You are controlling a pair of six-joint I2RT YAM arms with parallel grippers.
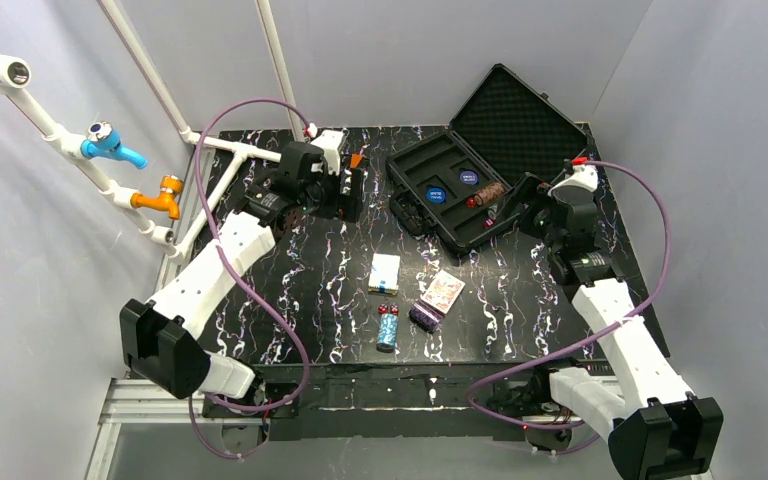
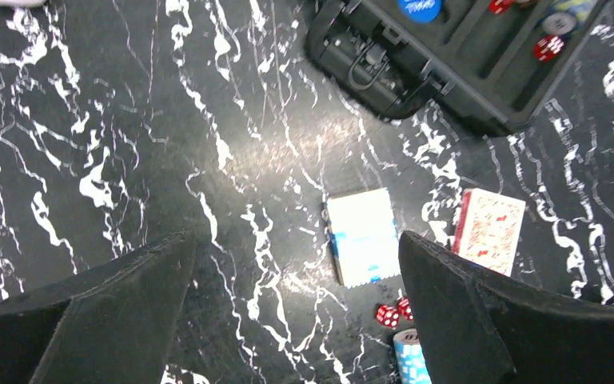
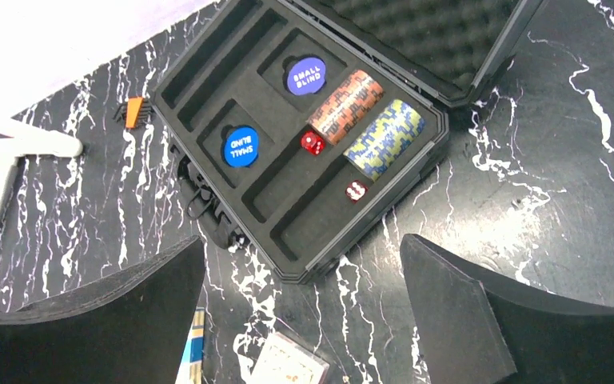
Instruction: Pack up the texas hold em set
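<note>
Left claw [image 2: 296, 248], right claw [image 3: 302, 248] spread, empty. SMALL BLIND legible on blue discs [image 3: 305, 74]: right wrist only.

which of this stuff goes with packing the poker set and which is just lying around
Job: open black case; inside it, blind buttons, orange chip stack, blue-yellow chip stack, two dice; on the table, blue deck, red deck, dice pair, light blue chip stack, purple chip stack.
Lying about: white pipe frame, blue fitting, orange fitting.

case [image 3: 232, 232] matt black plastic; lid [image 3: 416, 32] egg-crate foam; table [image 2: 128, 160] glossy marbled
</note>
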